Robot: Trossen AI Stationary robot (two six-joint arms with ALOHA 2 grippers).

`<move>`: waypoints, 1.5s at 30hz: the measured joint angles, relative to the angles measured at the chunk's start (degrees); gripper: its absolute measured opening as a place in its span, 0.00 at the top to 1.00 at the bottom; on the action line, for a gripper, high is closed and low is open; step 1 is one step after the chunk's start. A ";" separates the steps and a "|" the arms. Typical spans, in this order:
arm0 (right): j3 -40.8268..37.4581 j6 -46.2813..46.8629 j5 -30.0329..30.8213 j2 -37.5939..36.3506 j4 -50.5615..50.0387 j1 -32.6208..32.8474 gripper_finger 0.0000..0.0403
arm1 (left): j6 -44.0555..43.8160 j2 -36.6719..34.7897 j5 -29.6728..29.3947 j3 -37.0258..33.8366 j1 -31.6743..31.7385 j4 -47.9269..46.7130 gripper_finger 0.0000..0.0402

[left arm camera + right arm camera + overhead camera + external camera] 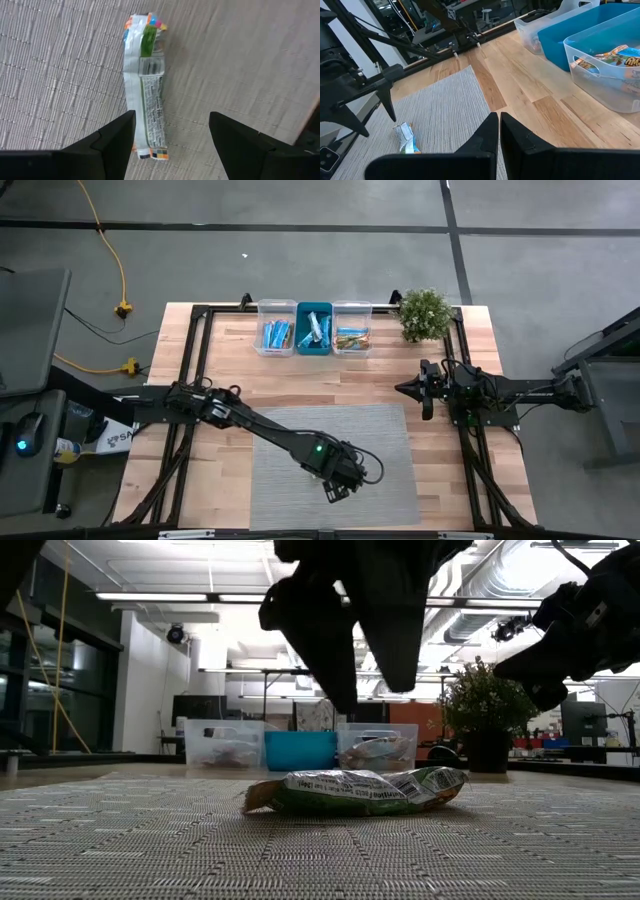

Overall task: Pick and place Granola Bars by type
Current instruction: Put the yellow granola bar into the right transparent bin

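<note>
Left gripper (170, 135) hangs jaws wide just above a lone green-and-white wrapped granola bar (146, 85) lying flat on the grey woven mat (300, 430), right gripper (426, 392) parked over bare wood, fingers pressed together.

One loose bar (146, 87), three bins (314, 327)

Ceiling strip lights (160, 596) glare bright in the low view, leaving the left gripper (365, 660) a dark blurred silhouette. The bar wrapper (360, 790) is sharp; bins (300, 750) behind look soft.
</note>
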 joint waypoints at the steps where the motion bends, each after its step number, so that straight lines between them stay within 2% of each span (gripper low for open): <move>1: 0.00 0.00 -0.01 0.00 0.00 0.00 1.00 | 0.00 -0.09 0.03 0.04 0.00 0.17 0.38; 17: 0.00 0.00 -0.01 -0.02 0.00 0.00 1.00 | 0.02 1.53 -1.72 -0.25 0.42 0.55 0.38; 25: 0.00 -0.01 -0.01 -0.02 0.02 0.00 1.00 | 7.98 2.84 -3.14 -0.52 0.42 0.71 0.38; 28: 0.00 -0.01 -0.01 -0.02 0.00 0.00 1.00 | 11.23 3.26 -2.97 -0.51 0.54 0.60 0.38; 40: 0.00 0.00 -0.02 -0.02 0.00 0.00 1.00 | 12.18 3.65 -2.42 -0.56 2.83 -0.70 0.38; 45: 0.00 0.00 0.00 -0.02 0.00 0.00 1.00 | 13.13 3.65 0.67 -0.56 4.04 -0.25 0.38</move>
